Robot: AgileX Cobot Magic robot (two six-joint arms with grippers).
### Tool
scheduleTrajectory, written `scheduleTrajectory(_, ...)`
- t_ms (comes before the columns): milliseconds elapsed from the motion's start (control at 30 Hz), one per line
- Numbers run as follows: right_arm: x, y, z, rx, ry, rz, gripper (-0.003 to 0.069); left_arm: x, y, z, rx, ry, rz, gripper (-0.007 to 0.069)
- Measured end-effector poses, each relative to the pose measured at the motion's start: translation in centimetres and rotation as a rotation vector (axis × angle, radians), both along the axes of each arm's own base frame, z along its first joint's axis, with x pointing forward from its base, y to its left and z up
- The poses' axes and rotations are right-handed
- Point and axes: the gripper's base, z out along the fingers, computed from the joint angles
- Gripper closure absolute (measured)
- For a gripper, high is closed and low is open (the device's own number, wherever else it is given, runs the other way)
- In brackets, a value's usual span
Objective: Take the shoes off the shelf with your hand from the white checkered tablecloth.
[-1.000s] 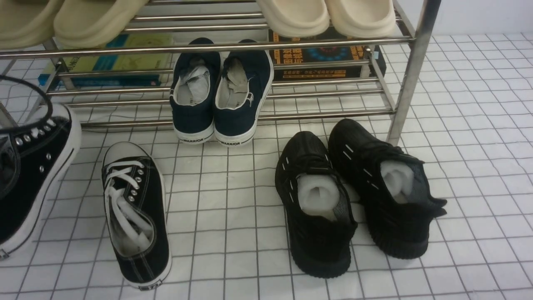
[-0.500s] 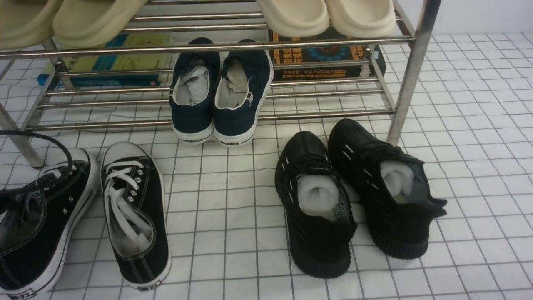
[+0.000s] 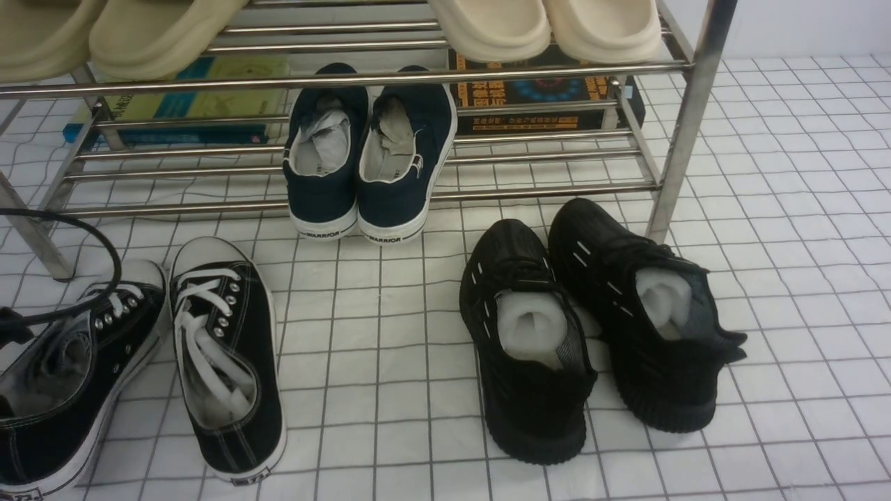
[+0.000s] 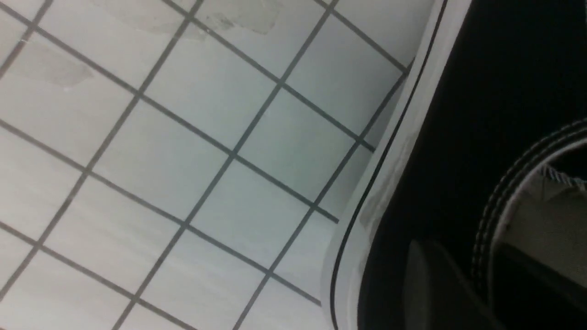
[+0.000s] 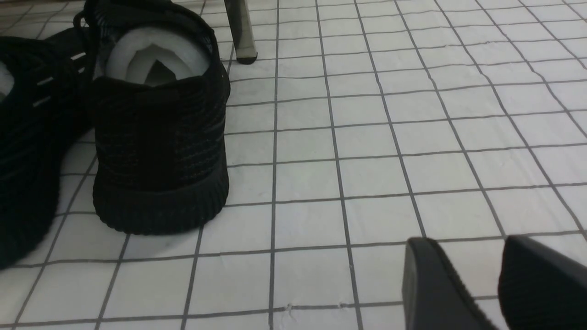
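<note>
Two black canvas sneakers with white laces are on the white checkered tablecloth (image 3: 390, 334) in front of the chrome shelf (image 3: 686, 125). One sneaker (image 3: 226, 355) lies flat. The other sneaker (image 3: 62, 376) sits tilted at the far left under a black cable (image 3: 104, 243). In the left wrist view my left gripper (image 4: 477, 275) is slightly open at this sneaker's (image 4: 458, 137) side wall, with one finger (image 4: 426, 284) outside and the other inside the opening. My right gripper (image 5: 463, 245) is open and empty, low over the cloth, and does not show in the front view.
A navy "WARRIOR" pair (image 3: 369, 160) stands on the shelf's bottom tier, with books (image 3: 543, 97) behind it. Beige slippers (image 3: 543, 28) lie on the upper tier. An all-black knit pair (image 3: 529, 348) stands on the cloth by the right shelf post (image 5: 240, 32).
The far-left sneaker has come down and forward in my left gripper, from tilted up beside the shelf to low on the cloth beside its mate. Everything else has stayed still.
</note>
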Motion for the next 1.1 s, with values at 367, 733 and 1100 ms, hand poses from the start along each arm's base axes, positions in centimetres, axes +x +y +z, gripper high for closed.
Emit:
scheduleTrajectory(367,0.0,0.0,0.0,0.000,0.000,0.000,0.0420,-1.5,-1.0,1.8,-0.010,0.039,-0.109,0.0344)
scheduleTrajectory(733,0.0,0.0,0.0,0.000,0.000,0.000,0.0420,-5.8,-11.1,5.1,-0.127,-0.196,-0.853,0.0623)
scheduleTrajectory(1100,0.0,0.0,0.0,0.000,0.000,0.000,0.0420,-9.6,-16.0,5.2,-0.131,-0.543,-1.007,0.0623)
